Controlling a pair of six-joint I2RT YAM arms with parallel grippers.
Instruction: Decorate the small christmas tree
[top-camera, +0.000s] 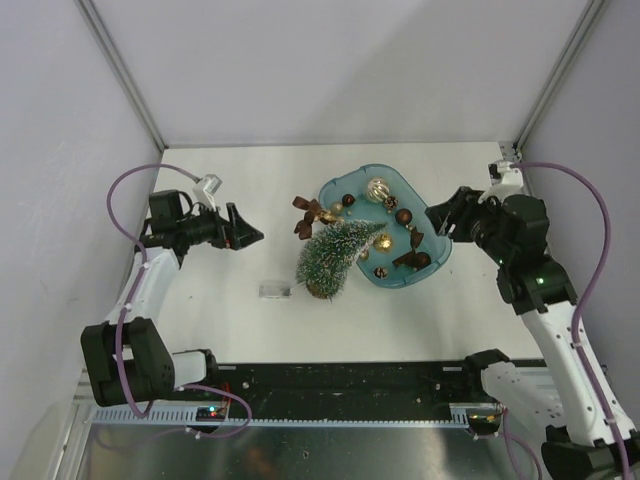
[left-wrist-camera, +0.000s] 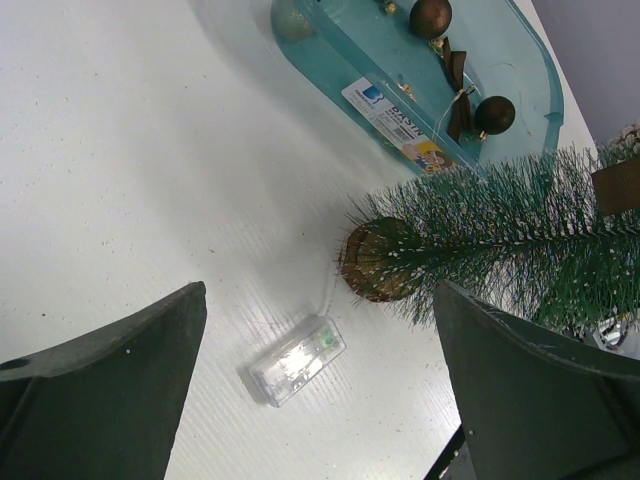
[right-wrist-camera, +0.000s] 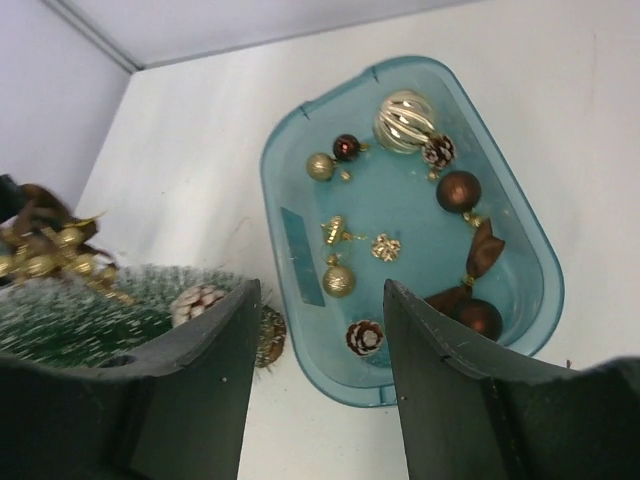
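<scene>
Overhead view: small cone-shaped bottle-brush christmas tree, frosted green, standing upright at mid-bench on its wooden base, next to the teal oval plastic tray. It stands between the spread left tool and the spread right tool.
Left wrist view: base nearest, tip pointing away to the right.
Right wrist view: tray ahead, tree off to the left.

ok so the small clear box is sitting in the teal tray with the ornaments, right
No, the small clear box lies on the table by the small christmas tree's base, outside the teal tray holding the ornaments; the left wrist view shows it.
</scene>
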